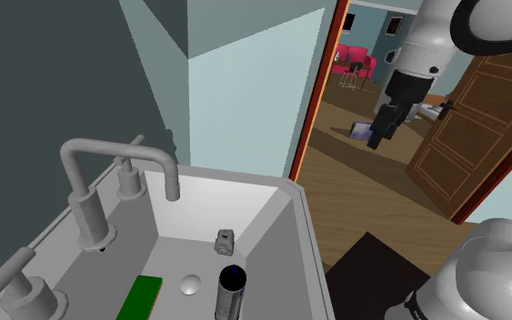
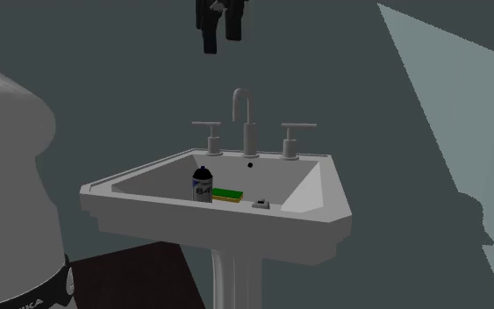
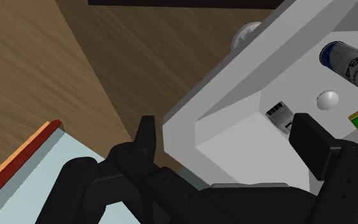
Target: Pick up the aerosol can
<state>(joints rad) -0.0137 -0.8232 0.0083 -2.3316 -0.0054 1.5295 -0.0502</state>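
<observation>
The end effector (image 3: pixel 227 130) is hanging wide open w/ nothing between its fingers, high above and off to one side of the sink (image 2: pixel 203 225), over the wood floor (image 3: pixel 56 57) by the basin's corner. That's prob. a staging height, clearing the rim and the faucet (image 2: pixel 243 114) ahead of any descent. The aerosol can (image 2: pixel 203 183) is standing inside the basin toward the second exterior view's left, just beside the green sponge (image 2: pixel 229 194), w/ a small grey object (image 2: pixel 261 204) sitting further toward that view's right. The drain stopper (image 1: pixel 190 284) is lying near the can's base. The can is resting on its flat bottom, which is why it's standing upright: long axis approx. vertical, dark cap pointing up, label facing the second exterior camera. Judging from that, a top-down approach w/ fingers straddling the body is looking sensible, since the basin walls are crowding side access.
</observation>
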